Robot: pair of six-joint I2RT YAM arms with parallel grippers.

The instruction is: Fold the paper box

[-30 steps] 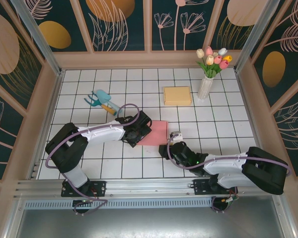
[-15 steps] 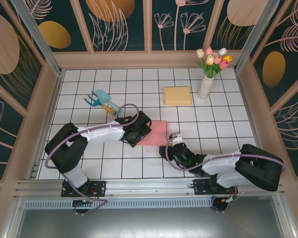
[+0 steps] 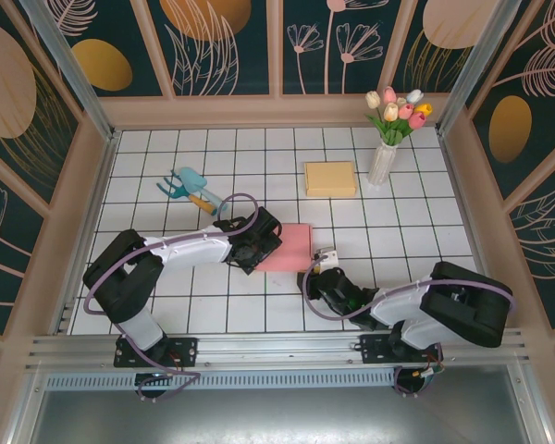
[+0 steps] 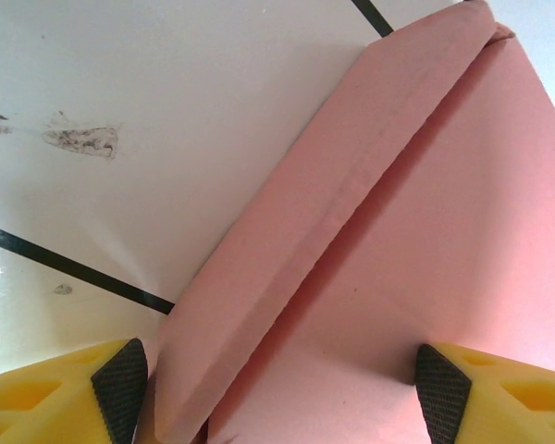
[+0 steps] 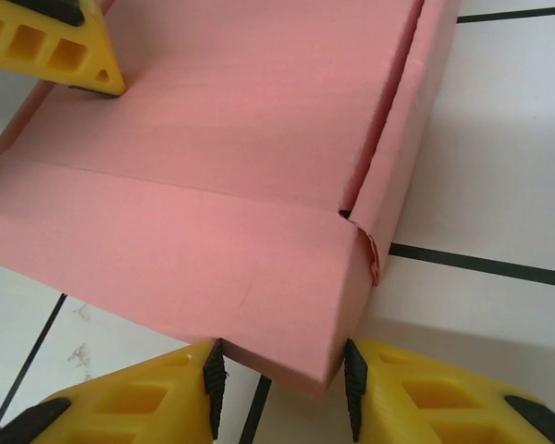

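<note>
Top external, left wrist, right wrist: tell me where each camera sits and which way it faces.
Top external: above and behind the bases, looking down at the table; both arms show, left pincer and right pincer at the pink paper box.
Left wrist: on that arm, looking down along its yellow fingers onto the box.
Right wrist: low, facing the box's corner between its fingers.
Shared: both wrist views show the box.

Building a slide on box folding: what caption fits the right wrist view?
Right fingers pinch a corner of the pink box on the white table.
</note>
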